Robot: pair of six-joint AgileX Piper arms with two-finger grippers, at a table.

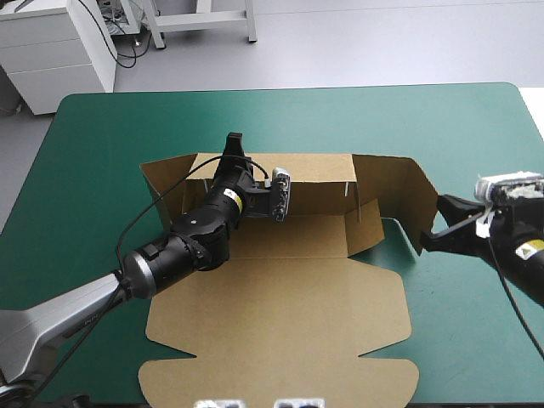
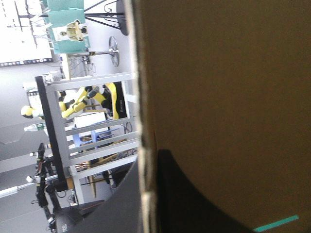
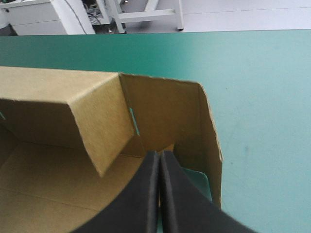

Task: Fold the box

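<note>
The brown box (image 1: 280, 323) lies mid-table with its far wall and both side flaps raised and its big lid panel flat toward the near edge. My left gripper (image 1: 234, 143) reaches over the box floor to the top of the far wall. In the left wrist view the left gripper (image 2: 148, 158) is shut on the box (image 2: 218, 97), one black finger on each side of the board's edge. My right gripper (image 1: 429, 231) hovers at the raised right flap. In the right wrist view the right gripper (image 3: 159, 153) is shut, its tip just before the inner corner of the box (image 3: 165, 111), with no board between the fingers.
The teal-green cover (image 1: 102, 170) runs wide on the left, right and far sides of the box. A white cabinet (image 1: 51, 51) and a white frame (image 1: 204, 21) stand on the floor past the table's far edge.
</note>
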